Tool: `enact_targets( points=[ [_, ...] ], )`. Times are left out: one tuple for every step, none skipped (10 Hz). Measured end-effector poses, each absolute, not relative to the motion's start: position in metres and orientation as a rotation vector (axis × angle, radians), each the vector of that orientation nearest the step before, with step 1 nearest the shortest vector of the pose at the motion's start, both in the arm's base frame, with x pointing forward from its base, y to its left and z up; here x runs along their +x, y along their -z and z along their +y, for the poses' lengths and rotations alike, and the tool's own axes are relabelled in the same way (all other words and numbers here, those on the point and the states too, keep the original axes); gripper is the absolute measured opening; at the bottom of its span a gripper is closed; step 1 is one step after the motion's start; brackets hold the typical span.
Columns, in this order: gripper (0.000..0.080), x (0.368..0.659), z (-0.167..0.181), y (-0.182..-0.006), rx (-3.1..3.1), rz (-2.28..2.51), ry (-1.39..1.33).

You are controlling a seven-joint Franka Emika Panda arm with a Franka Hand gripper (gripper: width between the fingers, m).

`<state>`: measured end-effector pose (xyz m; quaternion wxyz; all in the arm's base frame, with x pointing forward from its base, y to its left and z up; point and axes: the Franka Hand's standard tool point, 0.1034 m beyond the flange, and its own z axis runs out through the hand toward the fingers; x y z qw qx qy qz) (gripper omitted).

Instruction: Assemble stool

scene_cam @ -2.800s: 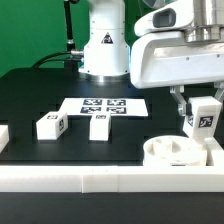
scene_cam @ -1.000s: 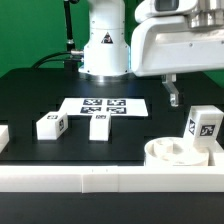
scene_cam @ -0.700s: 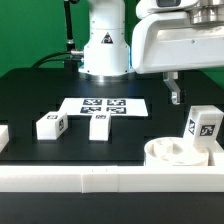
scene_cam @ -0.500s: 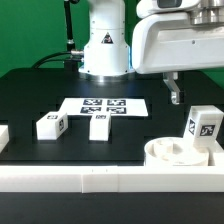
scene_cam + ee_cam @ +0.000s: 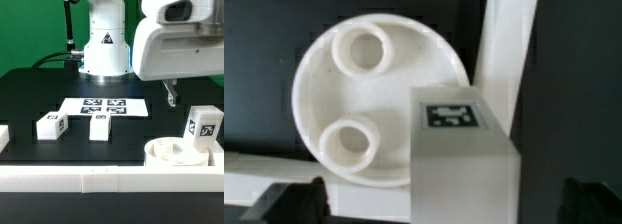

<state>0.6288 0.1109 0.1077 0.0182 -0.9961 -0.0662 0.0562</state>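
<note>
Gripper (image 5: 434, 207) is hovering, fingers wide and empty, above the seat disc (image 5: 172, 152), which is sitting against the white rail (image 5: 70, 178) with one leg (image 5: 204, 123) standing upright on it; the standing leg is probably needing a square, centred grasp.

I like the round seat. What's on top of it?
One tagged leg stands upright on the seat disc. Two sockets show empty; the leg hides whatever lies under its foot.

Arm (image 5: 180, 45) high at the exterior view's right, fingers (image 5: 168, 94) pointing down, spread wide, holding nothing
</note>
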Motion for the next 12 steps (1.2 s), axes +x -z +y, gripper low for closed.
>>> enact_targets(
  points=[
    [0.0648, 0.63, 0.111, -0.105, -3.094, -0.205, -0.159],
    [0.0648, 0.629, 0.112, -0.103, -3.093, -0.205, -0.16],
    [0.0648, 0.628, 0.114, -0.101, -3.093, -0.208, -0.161],
    [0.0648, 0.628, 0.117, -0.098, -3.092, -0.211, -0.128],
    [0.0648, 0.626, 0.119, -0.093, -3.091, -0.218, -0.109],
    [0.0625, 0.624, 0.12, -0.09, -3.09, -0.222, -0.108],
    [0.0625, 0.624, 0.122, -0.089, -3.09, -0.227, -0.102],
    [0.0465, 0.624, 0.121, -0.089, -3.09, -0.225, -0.102],
    [0.0465, 0.624, 0.121, -0.089, -3.09, -0.225, -0.1],
    [0.0337, 0.624, 0.122, -0.09, -3.092, -0.187, -0.1],
    [0.0337, 0.624, 0.121, -0.09, -3.095, -0.149, -0.101],
    [0.0337, 0.624, 0.121, -0.09, -3.094, -0.156, -0.101]
  ],
)
